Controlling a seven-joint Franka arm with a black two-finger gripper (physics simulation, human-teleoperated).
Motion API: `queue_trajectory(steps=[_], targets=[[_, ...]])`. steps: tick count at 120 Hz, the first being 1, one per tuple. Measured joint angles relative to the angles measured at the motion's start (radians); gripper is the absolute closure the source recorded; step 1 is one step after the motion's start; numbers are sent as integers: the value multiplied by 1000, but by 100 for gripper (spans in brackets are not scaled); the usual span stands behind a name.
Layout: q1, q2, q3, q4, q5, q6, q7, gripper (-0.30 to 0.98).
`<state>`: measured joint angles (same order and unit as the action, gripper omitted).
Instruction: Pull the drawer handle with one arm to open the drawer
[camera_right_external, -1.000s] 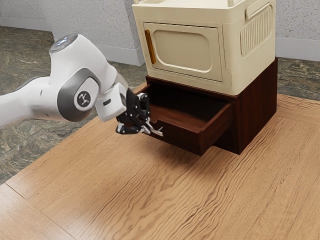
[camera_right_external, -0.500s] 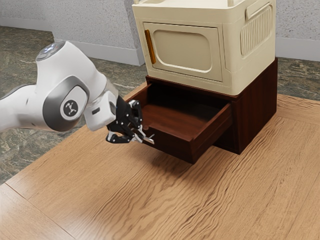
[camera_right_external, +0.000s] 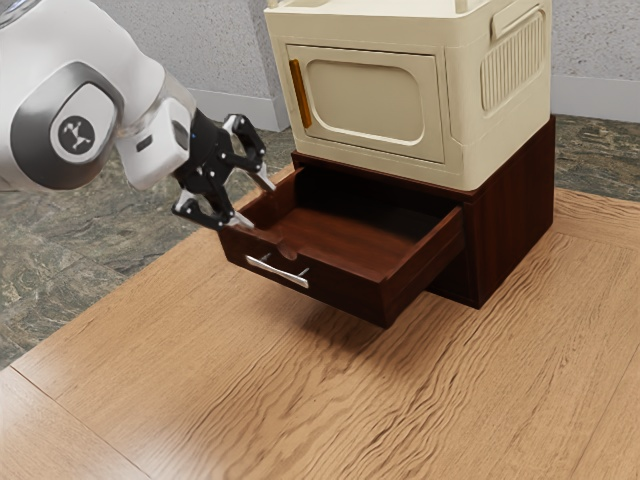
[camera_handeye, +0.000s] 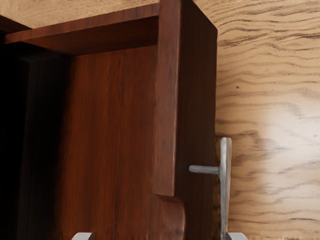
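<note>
One cream cabinet (camera_right_external: 465, 125) stands on one dark wooden drawer unit (camera_right_external: 512, 210). Its single drawer (camera_right_external: 340, 285) is out, open. One gripper (camera_right_external: 256, 204): two fingers spread wide at the drawer's front corner, apart from the one silver bar handle (camera_right_external: 277, 271), mounted on the drawer front.

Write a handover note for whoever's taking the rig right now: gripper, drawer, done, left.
Gripper: open, off the handle, near the drawer's front edge, fingertips apart and holding nothing.
Drawer: out of the dark wood cabinet, interior exposed; silver bar handle on its front is free.
Done: drawer open, though I can't tell if it's at full travel.
Left: probably just backing the arm clear; regrip the bar only if you want it further out. Mind the drawer front on the way.
</note>
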<state>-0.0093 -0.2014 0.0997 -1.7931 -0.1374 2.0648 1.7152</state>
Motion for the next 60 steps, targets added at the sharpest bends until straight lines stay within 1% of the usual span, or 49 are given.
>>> queue_trajectory(steps=[5,14,22,31,39,60], targets=[[4,47,1,101,15,-72,-11,27],[-3,168,7,301,68,-230,-47,19],[-29,226,33,389,100,-363,-95,14],[-48,251,57,431,119,-477,-157,10],[-36,261,66,443,124,-548,-209,7],[26,260,71,449,128,-654,-321,3]])
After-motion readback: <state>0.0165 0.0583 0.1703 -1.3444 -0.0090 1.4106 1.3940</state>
